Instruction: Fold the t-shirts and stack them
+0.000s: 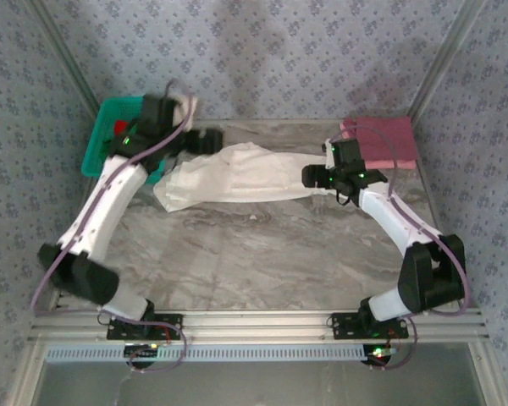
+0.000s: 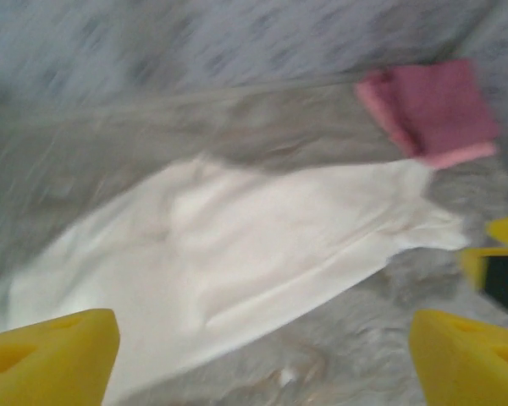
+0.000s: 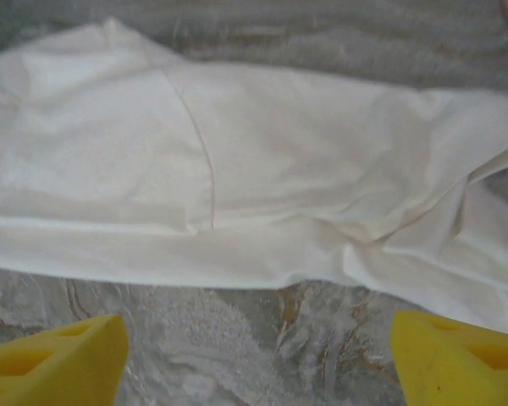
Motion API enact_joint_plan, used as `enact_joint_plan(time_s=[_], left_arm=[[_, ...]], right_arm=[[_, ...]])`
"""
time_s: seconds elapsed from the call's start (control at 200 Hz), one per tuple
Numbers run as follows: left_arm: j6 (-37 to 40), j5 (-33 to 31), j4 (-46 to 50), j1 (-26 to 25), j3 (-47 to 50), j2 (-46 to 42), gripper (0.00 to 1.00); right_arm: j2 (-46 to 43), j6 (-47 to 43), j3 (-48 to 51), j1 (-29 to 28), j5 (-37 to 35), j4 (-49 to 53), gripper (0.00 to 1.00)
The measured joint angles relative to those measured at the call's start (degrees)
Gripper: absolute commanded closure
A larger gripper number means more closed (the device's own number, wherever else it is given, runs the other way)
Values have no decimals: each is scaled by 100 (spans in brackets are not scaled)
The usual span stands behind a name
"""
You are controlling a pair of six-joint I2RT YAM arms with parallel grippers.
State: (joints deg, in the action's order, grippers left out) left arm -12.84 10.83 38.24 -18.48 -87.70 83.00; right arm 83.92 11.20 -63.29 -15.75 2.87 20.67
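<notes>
A cream-white t-shirt (image 1: 237, 176) lies stretched in a long, wrinkled band across the back half of the marble table (image 1: 254, 254). A dusty pink t-shirt (image 1: 383, 140) lies folded flat at the back right corner. My left gripper (image 1: 205, 141) hovers over the cream shirt's left end. In the left wrist view its yellow fingertips (image 2: 49, 353) stand wide apart, open, with the cream shirt (image 2: 237, 245) and the pink shirt (image 2: 432, 110) beyond them. My right gripper (image 1: 313, 177) is at the shirt's right end. It is open too, its fingertips (image 3: 461, 357) over bare marble just short of the cloth edge (image 3: 237, 169).
A teal mesh basket (image 1: 106, 139) stands at the back left corner, behind the left arm. Patterned walls close in the table at the back and sides. Bare marble stretches from the shirt to the near edge.
</notes>
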Motion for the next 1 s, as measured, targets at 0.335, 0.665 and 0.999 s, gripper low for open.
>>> enact_joint_plan(time_s=[0.335,0.665,0.999], left_arm=[[-442,-249,-1281,612,3501,-907,13],[-592,-227,-2312,691,3775,-538,15],[-603,-232,-2872,802,3773,-350,15]], right_arm=[[1690,-997,-1550,-1495,-70,-4,16],[3814,-1668,-2905,-1965,-223,96,22],[4739,-1628,-3974,-1851,-310,398,89]])
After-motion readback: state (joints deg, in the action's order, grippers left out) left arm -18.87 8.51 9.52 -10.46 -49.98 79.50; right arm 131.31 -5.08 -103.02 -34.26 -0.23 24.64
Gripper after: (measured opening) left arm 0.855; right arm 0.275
